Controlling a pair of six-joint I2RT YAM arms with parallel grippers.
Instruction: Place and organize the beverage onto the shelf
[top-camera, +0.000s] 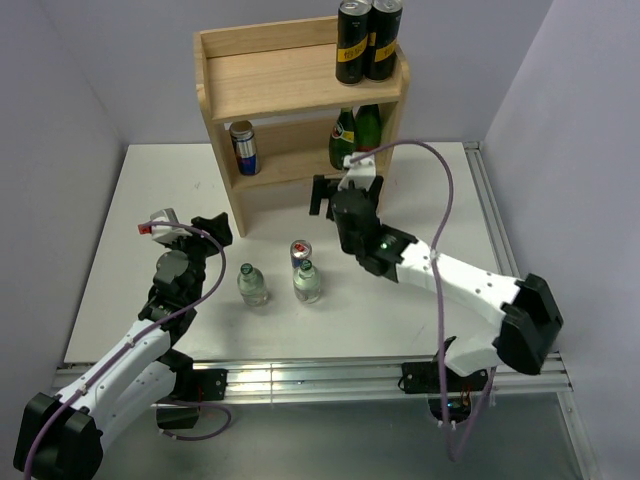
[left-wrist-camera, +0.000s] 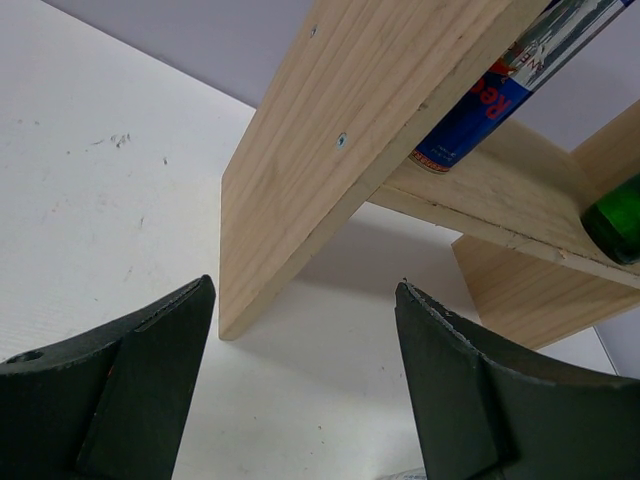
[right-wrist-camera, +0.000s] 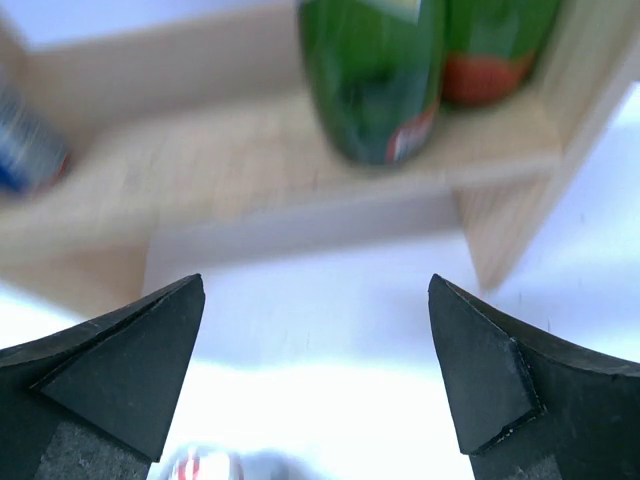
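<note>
The wooden shelf stands at the back of the table. Its lower board holds a blue-silver can at the left and two dark-green bottles at the right. Two clear green-capped bottles and a second blue-silver can stand on the table in front. My right gripper is open and empty, just in front of the shelf's lower tier, above the table can. It faces the green bottles. My left gripper is open and empty, near the shelf's left side panel.
Two black-and-yellow cans stand at the right end of the shelf's top board. The white table ends in a metal rail at the near edge. Grey walls close in behind and at the sides.
</note>
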